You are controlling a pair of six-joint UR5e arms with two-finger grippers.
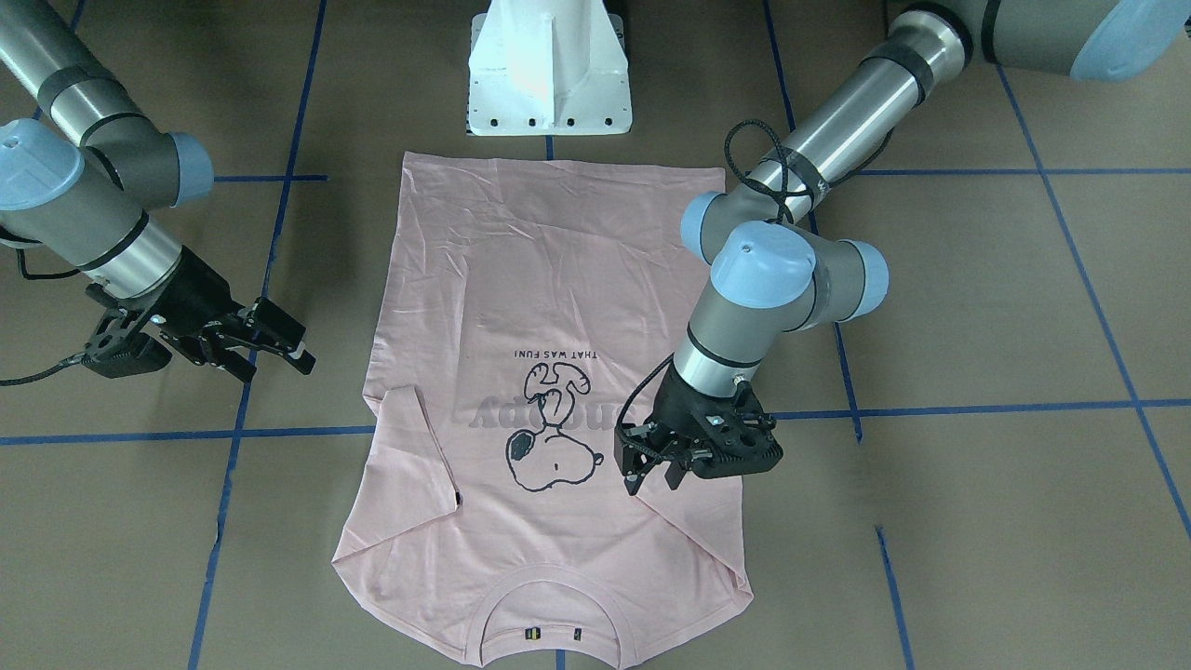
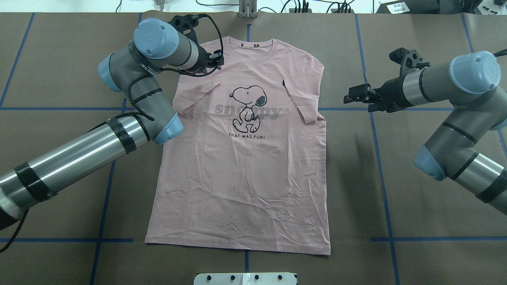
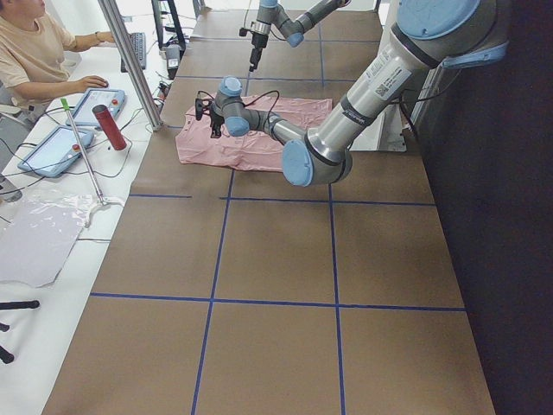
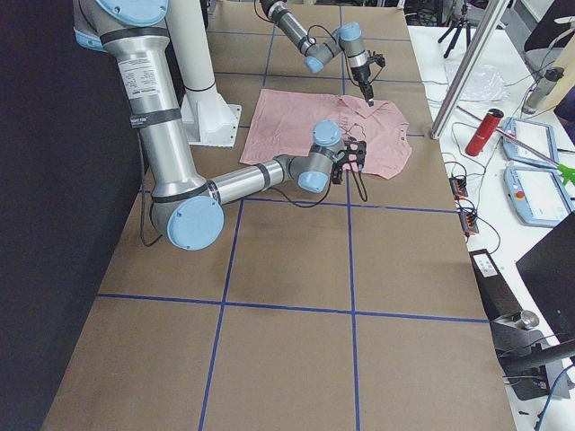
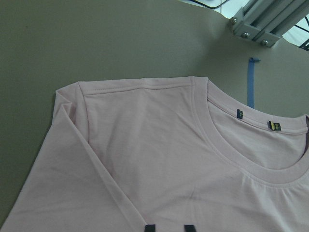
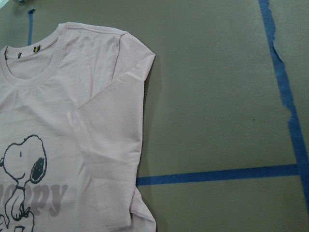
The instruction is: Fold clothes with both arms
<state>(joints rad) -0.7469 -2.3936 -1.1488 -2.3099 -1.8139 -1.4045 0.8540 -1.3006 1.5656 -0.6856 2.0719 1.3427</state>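
On your left in the overhead view, you'll find the left hand (image 2: 218, 61) over one shoulder of the shirt (image 2: 241, 178), fingers a little apart and gripping nothing (only pink cloth shows beneath them). The shirt lies flat on the counter (image 2: 396, 198), print up, both sleeves folded in over the chest. Further right, the right hand (image 2: 353, 95) is parted and empty, over bare counter beside the shirt.

T-shirt (image 2: 241, 178) flat on table (image 2: 400, 186)

Silver-grey arms (image 2: 79, 154), light-blue joint caps (image 2: 152, 37)
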